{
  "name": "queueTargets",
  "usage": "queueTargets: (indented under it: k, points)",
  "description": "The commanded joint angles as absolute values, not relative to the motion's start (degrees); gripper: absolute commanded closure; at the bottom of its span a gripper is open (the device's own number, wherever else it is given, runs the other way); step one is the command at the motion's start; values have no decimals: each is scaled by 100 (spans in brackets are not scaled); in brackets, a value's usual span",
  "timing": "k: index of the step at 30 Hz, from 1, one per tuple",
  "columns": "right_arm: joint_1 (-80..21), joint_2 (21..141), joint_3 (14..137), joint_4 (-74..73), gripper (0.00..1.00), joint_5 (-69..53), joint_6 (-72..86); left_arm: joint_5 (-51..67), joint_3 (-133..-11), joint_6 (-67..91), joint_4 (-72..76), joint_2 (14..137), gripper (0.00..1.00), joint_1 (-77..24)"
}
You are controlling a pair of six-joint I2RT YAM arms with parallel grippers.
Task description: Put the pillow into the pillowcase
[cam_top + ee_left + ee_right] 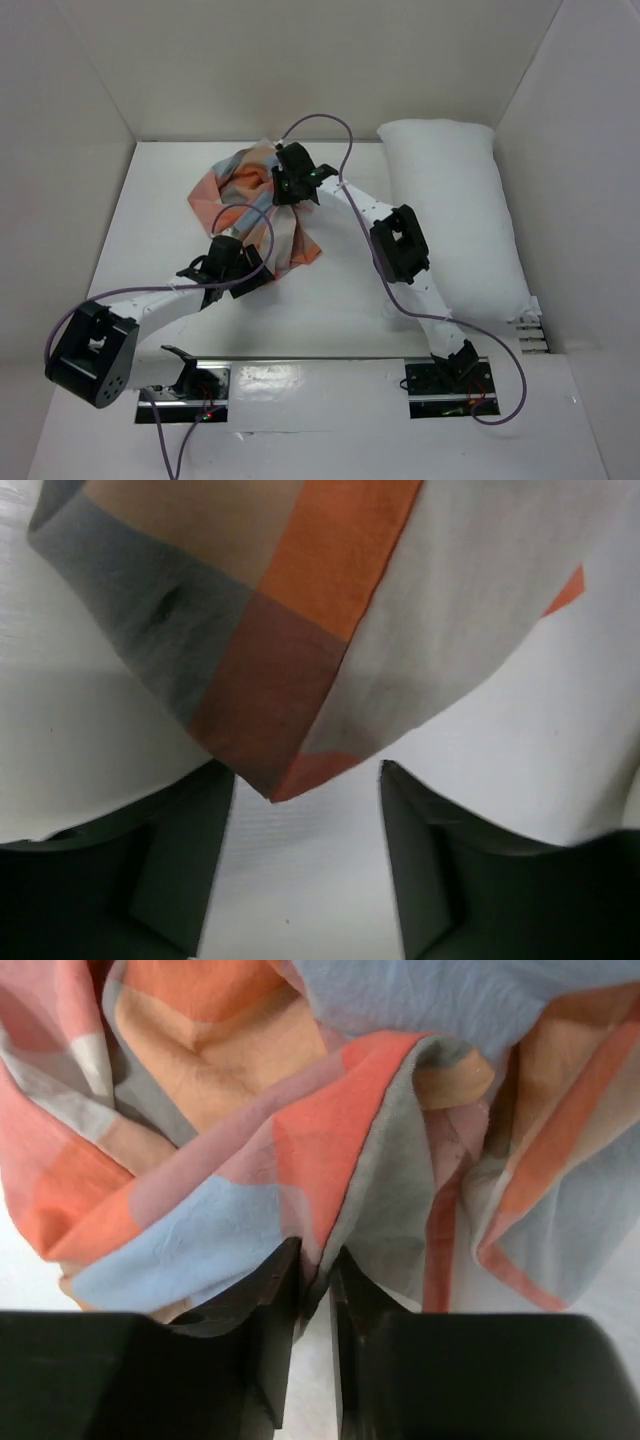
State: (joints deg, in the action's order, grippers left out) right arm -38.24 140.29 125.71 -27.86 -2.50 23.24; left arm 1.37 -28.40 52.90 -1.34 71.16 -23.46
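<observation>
The checked pillowcase (222,190) lies crumpled at the back middle of the white table (330,315). The plump white pillow (450,210) lies lengthwise along the right wall, apart from the pillowcase. My right gripper (283,188) sits over the top of the heap. In the right wrist view this gripper (318,1252) is pinched shut on a raised fold of the pillowcase (200,1230). My left gripper (262,274) is at the heap's near corner. The left wrist view shows it (306,775) open, the pillowcase's (270,670) pointed corner reaching in between its fingertips.
White walls close in the table on the left, back and right. Purple cables (320,122) loop over both arms. The arm bases sit on a metal rail (320,375) at the near edge. A small white bracket (532,325) stands by the pillow's near end.
</observation>
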Motion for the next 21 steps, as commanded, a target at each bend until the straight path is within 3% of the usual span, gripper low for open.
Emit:
queueTargets:
  k: [1, 3, 7, 9, 14, 21]
  points:
    - [-3710, 13775, 12781, -2516, 92, -413, 2521, -192, -3084, 5388, 360, 7417, 33, -2364]
    - [-3709, 13519, 12552, -2330, 100, -475, 2575, -298, -3251, 5388, 273, 7575, 43, -2312]
    - [-3648, 13167, 12717, -2478, 100, -632, 2575, -729, -3664, 5335, -26, 7708, 73, -2312]
    - [-3595, 12948, 12840, -2531, 100, -747, 2575, -861, -3831, 5265, -201, 7822, 100, -2189]
    - [-3341, 12437, 12841, -2531, 100, -1054, 2575, -1282, -4586, 4976, -1754, 7639, 100, -1829]
    - [-2858, 11804, 12788, -1575, 100, -2299, 3092, -1293, -5447, 4282, -2864, 6171, 100, -854]
